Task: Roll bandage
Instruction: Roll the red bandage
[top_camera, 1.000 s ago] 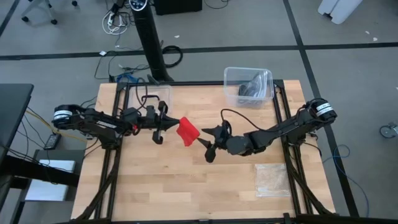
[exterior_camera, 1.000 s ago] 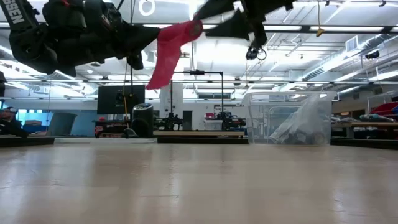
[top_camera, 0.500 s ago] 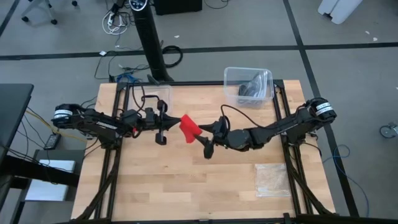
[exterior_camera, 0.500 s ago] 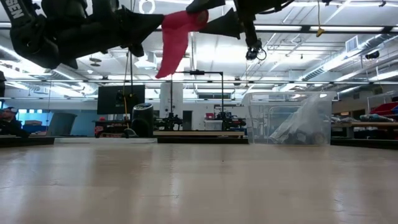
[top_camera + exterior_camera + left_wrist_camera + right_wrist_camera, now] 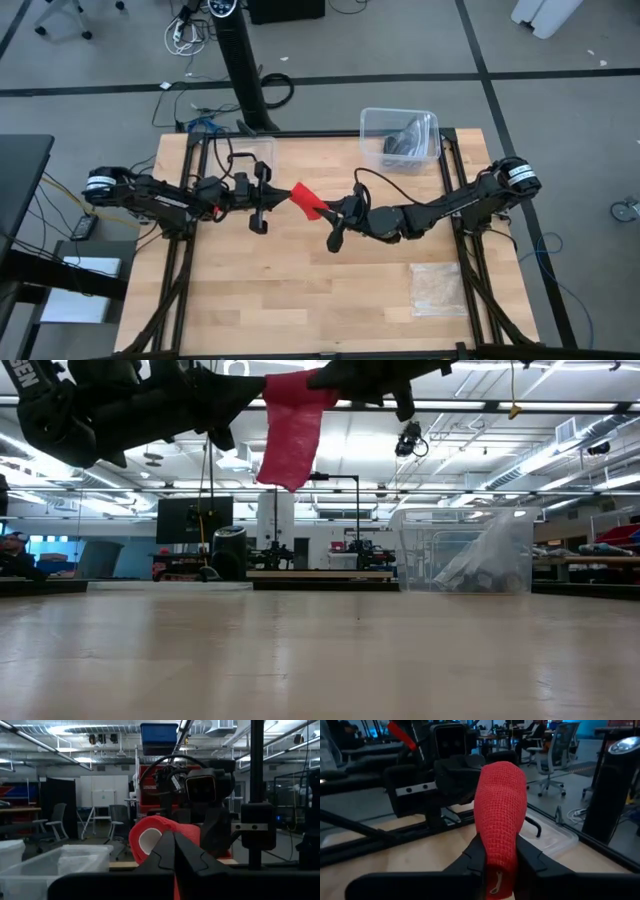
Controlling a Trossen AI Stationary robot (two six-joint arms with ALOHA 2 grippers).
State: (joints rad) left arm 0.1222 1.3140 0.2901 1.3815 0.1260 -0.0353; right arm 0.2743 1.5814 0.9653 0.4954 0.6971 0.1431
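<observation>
Red bandage [image 5: 305,201] hangs between us, left gripper [image 5: 272,196] and right gripper [image 5: 333,212] both clamped on it, so we should keep it taut while winding evenly.

You're looking across a pale wooden bench [image 5: 300,290] into a big open workshop, with a grey tiled floor [image 5: 560,60] around it and cables [image 5: 185,35] lying beside a black post [image 5: 243,70] behind the bench. Long ceiling lights [image 5: 500,405] and exposed ducts run overhead. Farther back you'll see a dark monitor [image 5: 194,518], more benches [image 5: 320,575] and grey office chairs [image 5: 119,817].
</observation>
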